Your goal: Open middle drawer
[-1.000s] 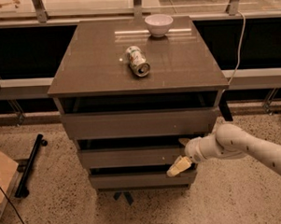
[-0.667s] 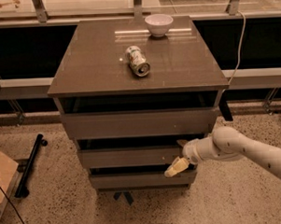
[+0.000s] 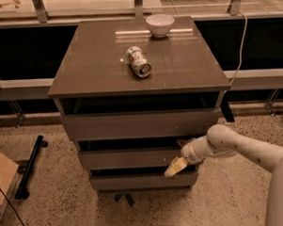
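Observation:
The grey-brown cabinet (image 3: pixel 97 79) has three handleless drawer fronts stacked under its top. The middle drawer (image 3: pixel 127 159) shows a plain flat front with a dark gap above it; I cannot see its inner walls. My gripper (image 3: pixel 176 163) comes in from the right on a white arm (image 3: pixel 237 146) and sits against the right end of the middle drawer front, its yellowish tip at the front's lower edge. The top drawer (image 3: pixel 137 125) and the bottom drawer (image 3: pixel 140 181) are above and below it.
A tipped can (image 3: pixel 139 61) and a white bowl (image 3: pixel 160 25) lie on the cabinet top. A black rod (image 3: pixel 31 166) and a cardboard box (image 3: pixel 2 180) lie on the floor at left. A light grey rail with a glass wall runs behind.
My gripper has shifted slightly left along the middle drawer front. The drawer fronts, can and bowl have not visibly moved.

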Robot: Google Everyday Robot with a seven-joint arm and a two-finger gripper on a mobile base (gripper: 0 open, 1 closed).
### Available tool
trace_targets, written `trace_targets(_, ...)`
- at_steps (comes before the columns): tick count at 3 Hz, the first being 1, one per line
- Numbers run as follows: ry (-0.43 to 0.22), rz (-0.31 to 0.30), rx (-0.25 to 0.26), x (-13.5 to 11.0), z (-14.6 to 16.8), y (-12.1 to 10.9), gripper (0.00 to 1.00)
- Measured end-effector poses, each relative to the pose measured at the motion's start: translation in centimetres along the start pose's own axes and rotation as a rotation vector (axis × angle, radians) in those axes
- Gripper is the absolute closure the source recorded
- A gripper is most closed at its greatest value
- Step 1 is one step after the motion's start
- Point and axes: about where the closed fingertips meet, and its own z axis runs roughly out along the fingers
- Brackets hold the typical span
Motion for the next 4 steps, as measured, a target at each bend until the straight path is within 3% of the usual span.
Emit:
trace_targets(1, 0.044, -0.026, 0.001, 0.5, 0.0, -1.0, 0.19)
trace_targets(3, 0.16, -0.088, -0.063, 2.2, -1.2, 0.0, 0.66)
trace_targets(4, 0.16, -0.088, -0.063, 2.2, -1.2, 0.0, 0.88)
